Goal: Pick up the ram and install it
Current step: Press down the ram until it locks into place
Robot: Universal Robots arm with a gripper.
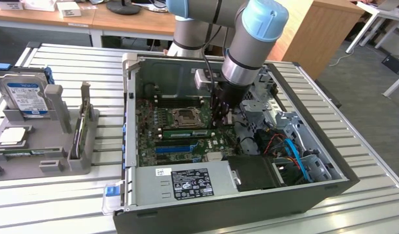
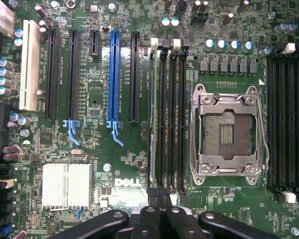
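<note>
The ram (image 1: 184, 132) is a thin green stick lying in a memory slot of the motherboard, inside the open PC case (image 1: 129, 122). In the wrist view the ram (image 2: 152, 124) shows edge-on in the outermost black slot, on the side away from the CPU socket (image 2: 226, 132). My gripper (image 1: 220, 117) reaches down into the case over one end of the stick. Its black fingers are shut together right at that end of the ram, where the gripper (image 2: 157, 193) meets the slot. I cannot tell whether they pinch the stick or only rest on it.
Three more black memory slots (image 2: 172, 119) lie beside the ram, and a blue expansion slot (image 2: 113, 74) lies further off. A power supply (image 1: 186, 183) and cables (image 1: 290, 151) crowd the case. At the exterior view's left, a grey holder (image 1: 40, 146) carries a hard drive (image 1: 27, 97).
</note>
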